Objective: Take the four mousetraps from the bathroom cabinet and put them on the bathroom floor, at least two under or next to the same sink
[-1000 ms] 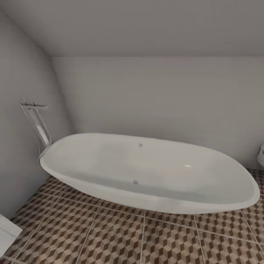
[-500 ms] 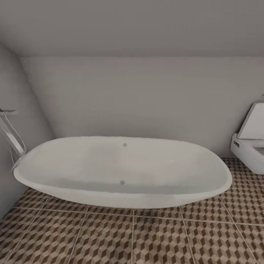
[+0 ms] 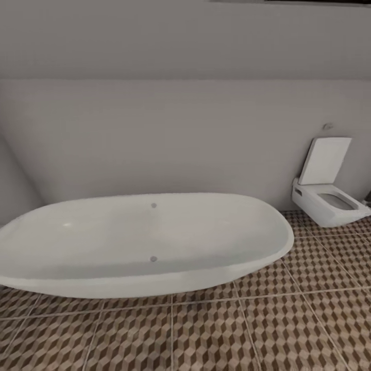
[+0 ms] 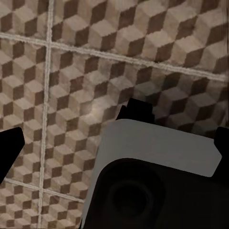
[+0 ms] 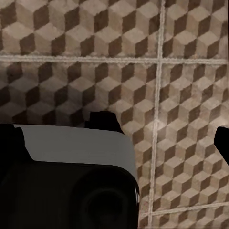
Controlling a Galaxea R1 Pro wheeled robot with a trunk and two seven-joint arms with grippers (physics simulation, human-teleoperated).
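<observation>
Left end effector (image 4: 114,131): two black fingertips sit far apart at either side of the left wrist view, so the fingers look spread with nothing between them. It hangs above the tiles, pointing down.
Right end effector (image 5: 162,131): much the same; a dark fingertip (image 5: 102,119) at each side edge of the frame, spread and empty, over the tiles.
Why held so: both arms seem tucked low and idle, which fits a robot travelling through the room, not reaching for anything.
Grey-and-black robot body (image 4: 157,176): a rounded pale-grey panel over a black housing lies under each wrist camera, close against the arms.
Bathroom floor of brown-and-beige cube-patterned square tiles (image 3: 288,319): it spreads in front of the robot, with pale grout lines; this is where the traps must end up.
Long white oval bathtub (image 3: 139,242): stands on the tiles against the grey wall (image 3: 180,134), straight ahead.
White wall-hung toilet with raised lid (image 3: 327,185): to the right of the tub, well apart from it.
Task's things: no mousetraps, cabinet or sink appear here, so I judge the search has yet to reach them.
Head view alone gives: the tub, toilet and wall, hence the robot's bearings.
Wrist views alone give: finger spread and the close-up grain of the tiles.
</observation>
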